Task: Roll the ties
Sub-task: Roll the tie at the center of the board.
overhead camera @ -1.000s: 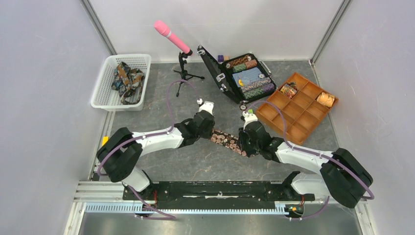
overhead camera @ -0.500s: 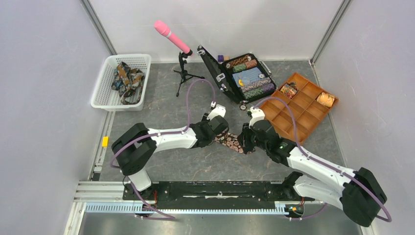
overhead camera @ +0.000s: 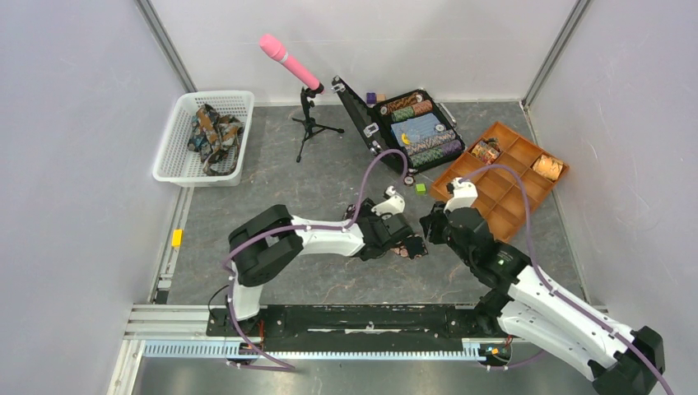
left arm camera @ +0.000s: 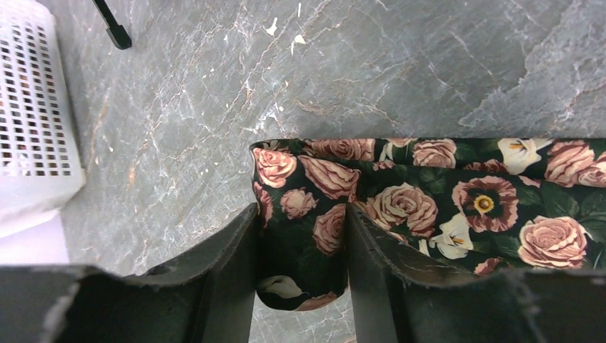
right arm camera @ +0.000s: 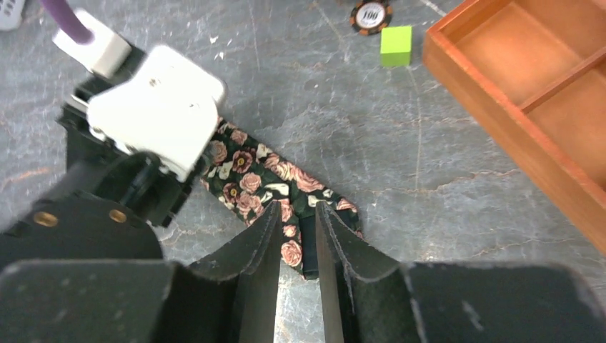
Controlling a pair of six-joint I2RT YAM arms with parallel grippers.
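My left gripper [left arm camera: 301,239] is open around the folded end of the tie [left arm camera: 443,182] lying on the desk, and my right gripper [right arm camera: 296,218] hovers near its far end. I'd hold that end taut so the roll turns evenly. I count one tie here, two coils [overhead camera: 486,151] in the tray [overhead camera: 512,188], and an uncountable heap [overhead camera: 214,132] in the basket [overhead camera: 196,176].

The left arm [overhead camera: 329,239] and right arm [overhead camera: 539,290] stretch low, wrists nearly meeting, only the left one's jaws around the tie [left arm camera: 429,193].
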